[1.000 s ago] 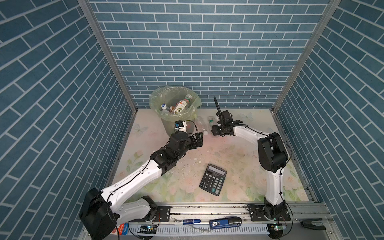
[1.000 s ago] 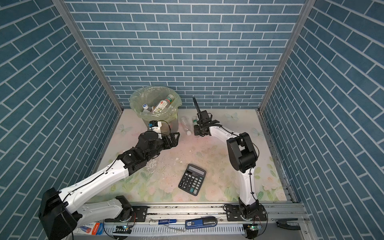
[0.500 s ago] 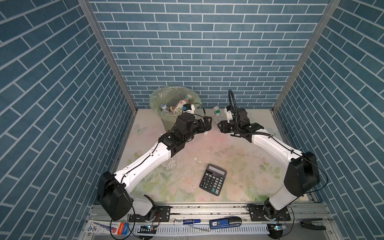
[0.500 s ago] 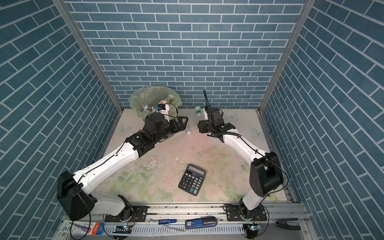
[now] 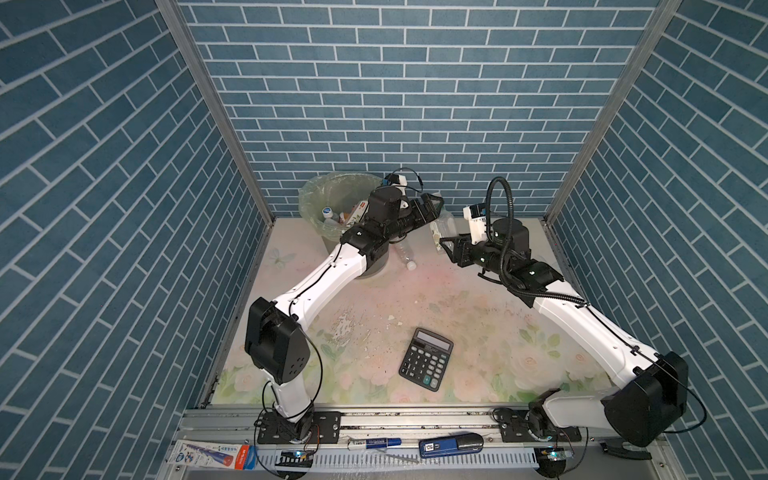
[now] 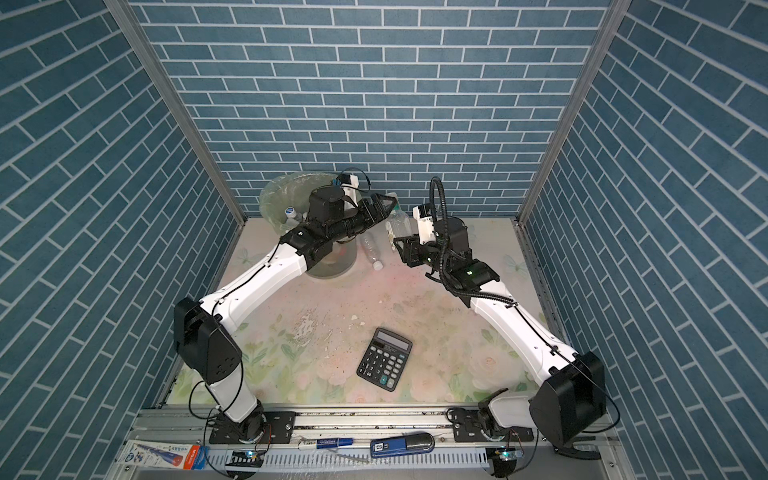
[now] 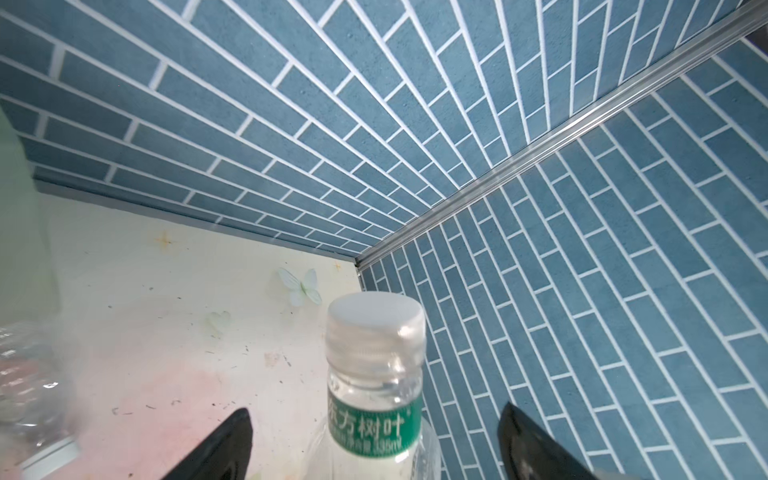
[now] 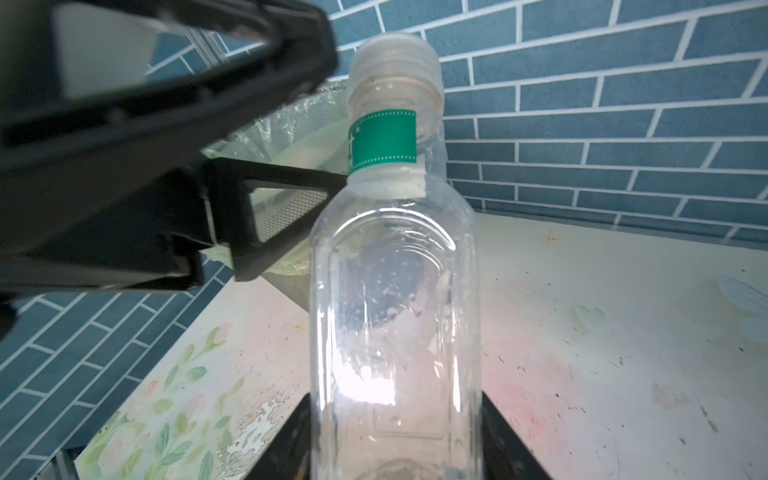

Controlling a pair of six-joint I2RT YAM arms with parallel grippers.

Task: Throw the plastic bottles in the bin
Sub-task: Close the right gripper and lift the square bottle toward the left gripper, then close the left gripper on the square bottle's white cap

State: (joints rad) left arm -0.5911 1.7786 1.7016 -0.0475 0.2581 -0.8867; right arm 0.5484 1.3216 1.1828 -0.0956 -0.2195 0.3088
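A clear bottle (image 8: 395, 291) labelled "东方树叶" is clamped by the right gripper (image 8: 397, 415) near the desk's (image 5: 457, 311) far edge. The left gripper's (image 7: 376, 415) jaws are spread apart either side of its neck.

The bin (image 5: 314, 195) stands at the back left of the surface (image 5: 457, 299), bottles (image 5: 328, 212) inside. Just right of it a loose bottle (image 5: 404, 254) lies on the surface. Farther right a raised bottle (image 5: 444, 224) sits between the left tool (image 5: 434, 205) and right tool (image 5: 446, 244). A calculator (image 5: 426, 358) lies front centre.
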